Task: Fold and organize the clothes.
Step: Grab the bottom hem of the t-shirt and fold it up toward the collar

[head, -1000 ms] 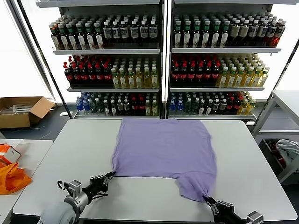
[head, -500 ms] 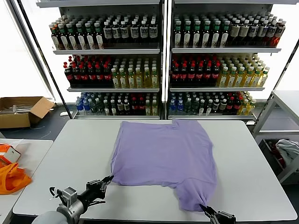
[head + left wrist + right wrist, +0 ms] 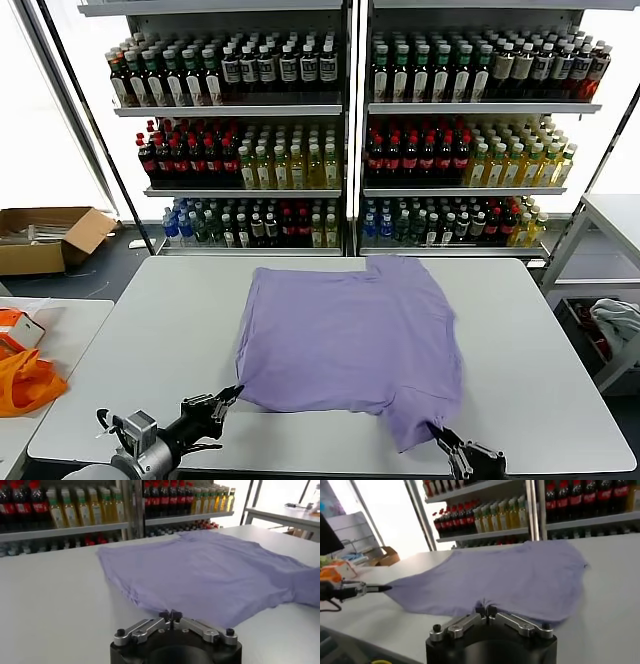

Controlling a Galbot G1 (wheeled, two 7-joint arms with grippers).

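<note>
One lavender-purple T-shirt [image 3: 350, 335] lies spread, plain side up, on the white table [image 3: 150, 330]. My left gripper [image 3: 233, 392] is shut on the shirt's near left corner, low over the table. In the left wrist view the jaws [image 3: 170, 614] are closed at the edge of the shirt [image 3: 210, 575]. My right gripper [image 3: 438, 433] is shut on the near right corner. In the right wrist view the jaws [image 3: 486, 609] pinch a small bunch of the shirt [image 3: 510, 575]. The left gripper [image 3: 380, 587] also shows there, holding the stretched corner.
Drink shelves [image 3: 345, 130] stand behind the table. An orange fabric item [image 3: 25, 380] lies on a side table at the left, and a cardboard box [image 3: 45, 235] sits on the floor behind it. A pale cloth [image 3: 615, 320] lies in a rack at the right.
Both grippers have risen, lifting the shirt's near corners with them. The shirt's near hem is held higher than before.
</note>
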